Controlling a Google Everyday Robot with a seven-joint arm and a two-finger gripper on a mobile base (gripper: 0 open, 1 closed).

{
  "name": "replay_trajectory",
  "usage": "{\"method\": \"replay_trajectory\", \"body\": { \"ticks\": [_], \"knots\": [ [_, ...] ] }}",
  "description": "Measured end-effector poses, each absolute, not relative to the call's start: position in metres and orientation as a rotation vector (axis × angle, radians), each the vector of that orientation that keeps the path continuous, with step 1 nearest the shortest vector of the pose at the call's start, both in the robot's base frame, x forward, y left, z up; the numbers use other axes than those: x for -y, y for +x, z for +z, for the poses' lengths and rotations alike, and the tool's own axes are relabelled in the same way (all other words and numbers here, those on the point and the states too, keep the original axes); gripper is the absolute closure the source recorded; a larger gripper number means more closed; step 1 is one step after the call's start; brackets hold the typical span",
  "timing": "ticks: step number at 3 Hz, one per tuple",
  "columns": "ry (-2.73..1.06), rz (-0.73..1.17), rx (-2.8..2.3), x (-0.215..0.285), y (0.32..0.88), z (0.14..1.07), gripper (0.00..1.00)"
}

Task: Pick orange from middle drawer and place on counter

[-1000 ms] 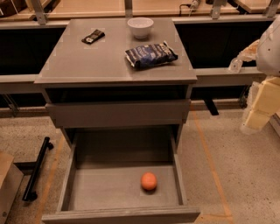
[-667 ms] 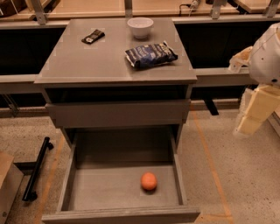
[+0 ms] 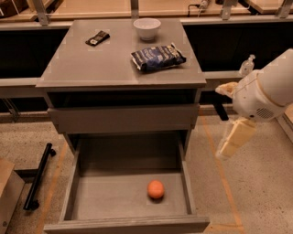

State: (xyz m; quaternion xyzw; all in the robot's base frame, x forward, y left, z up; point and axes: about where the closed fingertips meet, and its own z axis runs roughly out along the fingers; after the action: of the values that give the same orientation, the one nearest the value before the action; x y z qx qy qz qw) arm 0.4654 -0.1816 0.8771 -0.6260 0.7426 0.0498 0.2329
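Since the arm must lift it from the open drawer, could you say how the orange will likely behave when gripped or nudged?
The orange is round and lies loose in the flat-floored drawer, so a nudge would probably roll it. Its smooth skin may slip if squeezed off-centre. The gripper hangs right of the cabinet.

Lab: wooden benches (image 3: 91,7) behind drawer cabinet (image 3: 120,119), pincer (image 3: 234,139) beside it.
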Motion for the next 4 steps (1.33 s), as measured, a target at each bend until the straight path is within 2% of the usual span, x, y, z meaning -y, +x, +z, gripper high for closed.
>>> {"method": "replay_trajectory", "body": {
  "ticks": [2, 4],
  "knots": [
    [-1.708, 0.126, -2.069, 0.185, 0.466, 0.873, 0.0],
    [-1.614, 0.313, -2.034, 0.163, 0.481, 0.81, 0.0]
  ]
}}
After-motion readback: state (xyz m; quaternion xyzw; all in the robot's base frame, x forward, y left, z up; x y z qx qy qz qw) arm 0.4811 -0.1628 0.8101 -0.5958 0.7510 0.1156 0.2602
